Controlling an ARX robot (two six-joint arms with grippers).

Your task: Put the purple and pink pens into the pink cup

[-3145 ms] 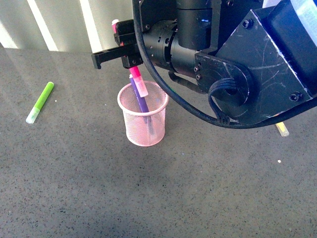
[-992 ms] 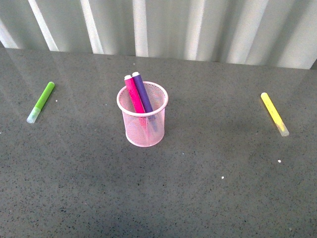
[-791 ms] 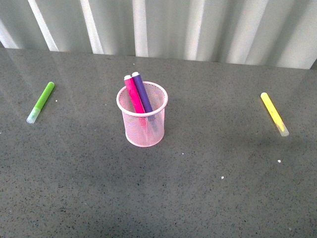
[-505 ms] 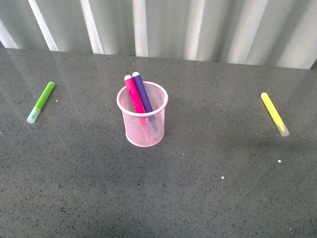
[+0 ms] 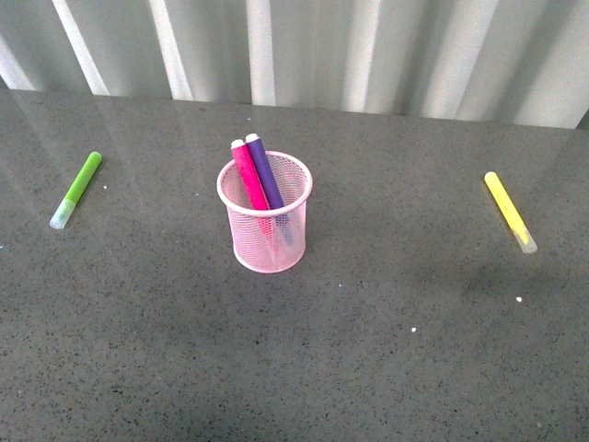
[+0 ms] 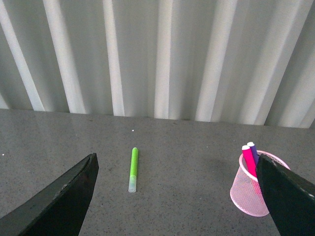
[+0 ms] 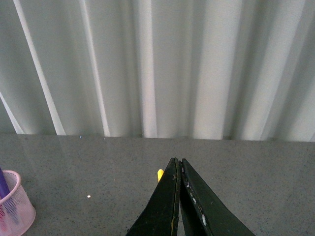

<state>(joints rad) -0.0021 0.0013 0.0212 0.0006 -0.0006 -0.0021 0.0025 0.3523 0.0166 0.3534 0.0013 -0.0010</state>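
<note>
I see the pink cup, a round wire-mesh holder with a solid rim and base, standing upright near the middle of the speckled dark grey table. Both task markers stand inside it: the pink pen and the purple pen, side by side and touching, their long axes tilted so the upper ends lean toward the far left rim and rise above it. Through the mesh I can make out their lower ends, though I think the clear caps point down and the weave blurs that.

A lime-green marker lies flat well to the left, and a yellow marker lies flat well to the right, both apart from the cup. Behind the table hangs a pale ribbed curtain.

From the wrists, my left gripper has its dark fingers spread wide, holding nothing. My right gripper has its fingers pressed together, empty, partly covering the yellow marker.
</note>
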